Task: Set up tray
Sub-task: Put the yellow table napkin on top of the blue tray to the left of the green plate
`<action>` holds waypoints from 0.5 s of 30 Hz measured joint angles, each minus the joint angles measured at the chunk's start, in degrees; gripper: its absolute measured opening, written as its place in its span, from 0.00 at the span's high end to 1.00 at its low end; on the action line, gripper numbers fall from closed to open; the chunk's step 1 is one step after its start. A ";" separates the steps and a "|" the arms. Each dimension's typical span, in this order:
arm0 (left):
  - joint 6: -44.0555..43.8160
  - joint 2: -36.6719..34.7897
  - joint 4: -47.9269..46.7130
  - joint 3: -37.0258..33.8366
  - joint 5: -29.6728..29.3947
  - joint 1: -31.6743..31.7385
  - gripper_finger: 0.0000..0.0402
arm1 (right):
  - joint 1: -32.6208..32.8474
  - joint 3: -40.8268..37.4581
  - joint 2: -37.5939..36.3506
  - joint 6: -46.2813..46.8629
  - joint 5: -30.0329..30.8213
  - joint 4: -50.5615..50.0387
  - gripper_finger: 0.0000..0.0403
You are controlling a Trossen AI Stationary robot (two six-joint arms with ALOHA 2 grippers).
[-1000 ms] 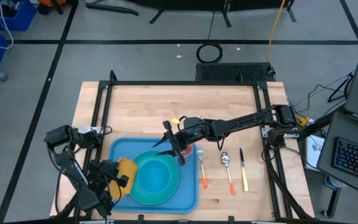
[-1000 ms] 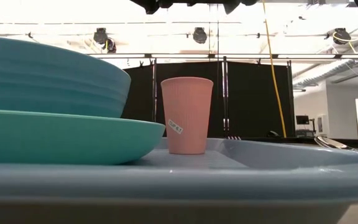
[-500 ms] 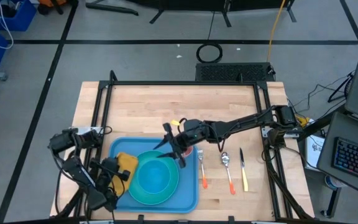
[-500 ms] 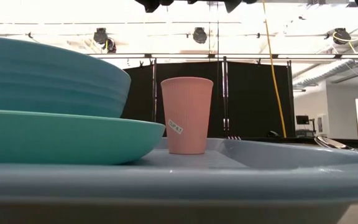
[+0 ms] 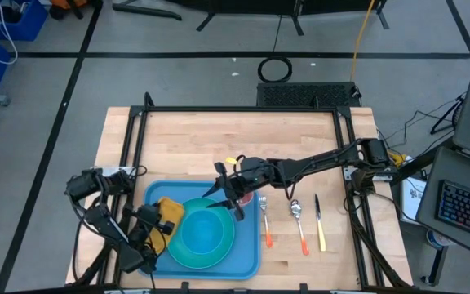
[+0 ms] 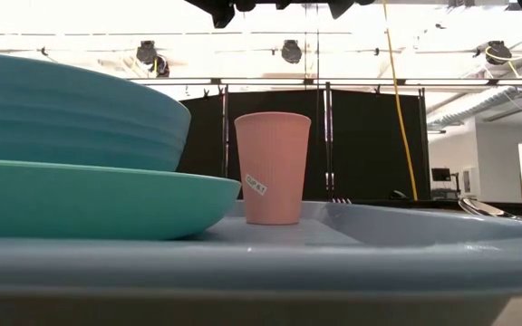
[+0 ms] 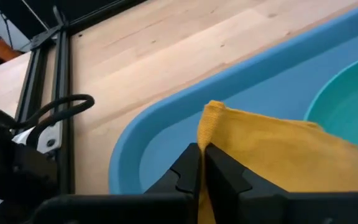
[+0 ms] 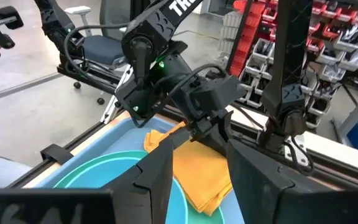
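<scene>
Carried toward 1 o'clock since a second ago, the yellow cloth (image 5: pixel 166 211) now lies farther inside the tray (image 5: pixel 249 263) and close against the teal plate's (image 5: pixel 179 255) rim, brought there by the left gripper (image 5: pixel 155 232). Its fingers (image 7: pixel 188 169) stand nearly together, pinching the cloth's folded edge, as the left wrist view shows. The light-blue tray sits at 6 o'clock on the wooden table (image 5: pixel 194 143), near the front edge. A blue bowl (image 5: pixel 205 232) rests on the teal plate at the tray's centre, and a pink cup (image 6: pixel 272 167) stands upright on the tray floor beyond them in the low view. The right gripper (image 5: pixel 228 196) hangs unmoved over the tray's 1 o'clock corner, above the cup, its fingers (image 8: pixel 159 171) parted with nothing between them. Off the tray at 3 o'clock lie a fork (image 5: pixel 264 221), a spoon (image 5: pixel 299 221) and a knife (image 5: pixel 319 221), side by side on the bare wood, well clear of both grippers.
</scene>
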 joint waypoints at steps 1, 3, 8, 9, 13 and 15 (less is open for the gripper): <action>-0.42 0.00 0.01 0.00 -0.14 -0.02 0.93 | 0.00 0.00 0.00 0.15 0.00 -0.15 0.64; -0.53 0.00 -0.02 0.05 -1.79 -0.27 0.93 | -0.03 0.00 0.00 1.45 -0.02 -0.44 0.64; 2.69 0.00 0.03 0.86 -4.22 -1.02 0.92 | -0.82 0.00 0.00 3.20 -1.72 -1.98 0.64; 2.73 0.00 0.04 0.97 -4.17 -1.10 0.92 | -0.93 0.00 0.00 3.25 -1.53 -2.15 0.64; 5.00 0.00 0.01 1.51 -5.68 -1.19 0.94 | -1.31 0.00 0.00 3.24 -1.49 -2.40 0.64; 5.99 -0.07 0.04 1.73 -6.25 -1.27 0.95 | -1.28 0.00 0.00 3.26 -1.51 -2.42 0.64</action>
